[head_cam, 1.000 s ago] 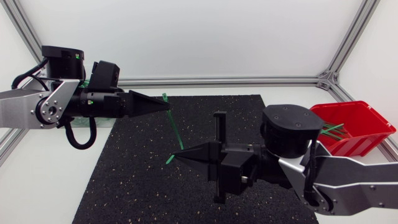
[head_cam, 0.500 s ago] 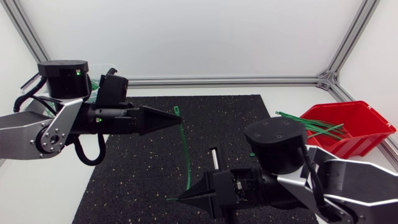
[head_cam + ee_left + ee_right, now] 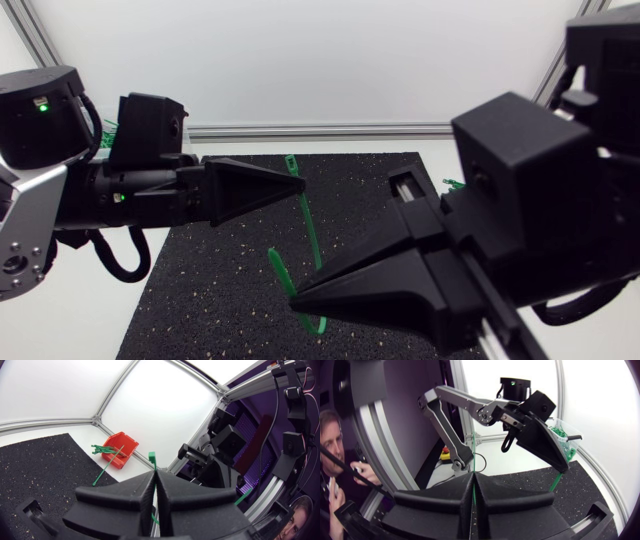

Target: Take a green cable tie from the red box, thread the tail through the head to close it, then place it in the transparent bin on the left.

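A green cable tie [image 3: 312, 235] hangs curved in the air over the black mat [image 3: 215, 280]. My left gripper [image 3: 298, 185] is shut on the tie just below its head [image 3: 291, 162], which pokes out past the fingertips in the left wrist view [image 3: 152, 456]. My right gripper [image 3: 293, 296] is shut on the tail end, with a short piece curling out beyond it [image 3: 318, 324]. The red box [image 3: 120, 449], with several green ties in it, shows far ahead in the left wrist view. The transparent bin [image 3: 563, 435], with green ties in it, stands behind my left gripper [image 3: 549, 452] in the right wrist view.
One loose green tie [image 3: 102, 475] reaches from the red box onto the mat. My right arm [image 3: 520, 200] is raised high and hides the table's right side in the head view. The aluminium frame rail [image 3: 320, 129] runs along the back.
Both arms have risen toward the head camera with the tie held between them. The right arm now covers the red box, and the tie bends more.
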Controlling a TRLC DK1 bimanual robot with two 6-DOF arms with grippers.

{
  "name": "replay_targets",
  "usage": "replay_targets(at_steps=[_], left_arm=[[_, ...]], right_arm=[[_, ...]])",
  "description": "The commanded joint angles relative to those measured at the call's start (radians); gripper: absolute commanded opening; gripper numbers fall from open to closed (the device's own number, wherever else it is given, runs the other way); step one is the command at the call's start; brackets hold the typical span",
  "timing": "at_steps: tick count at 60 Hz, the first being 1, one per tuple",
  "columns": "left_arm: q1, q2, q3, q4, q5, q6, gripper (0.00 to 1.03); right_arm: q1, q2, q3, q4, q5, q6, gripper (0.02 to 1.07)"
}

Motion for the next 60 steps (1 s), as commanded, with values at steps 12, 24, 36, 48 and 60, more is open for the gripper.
replay_targets(at_steps=[12, 24, 36, 48, 60], left_arm=[[-0.143, -0.139, -0.008, 0.001, -0.13, -0.116, 0.04], [-0.261, -0.194, 0.013, -0.063, -0.22, -0.118, 0.04], [-0.3, -0.211, -0.042, -0.068, -0.256, -0.081, 0.04], [-0.269, -0.229, -0.082, -0.062, -0.256, -0.036, 0.04], [-0.224, -0.26, -0.105, -0.057, -0.253, -0.001, 0.04]], right_arm=[[-0.065, -0.019, 0.1, -0.05, -0.187, 0.538, 0.08], [-0.071, 0.004, 0.153, -0.033, -0.211, 0.725, 0.08], [-0.093, 0.062, 0.172, -0.04, -0.223, 0.961, 0.08], [-0.134, 0.165, 0.23, -0.089, -0.276, 1.067, 0.08], [-0.179, 0.219, 0.259, -0.139, -0.334, 1.142, 0.08]])
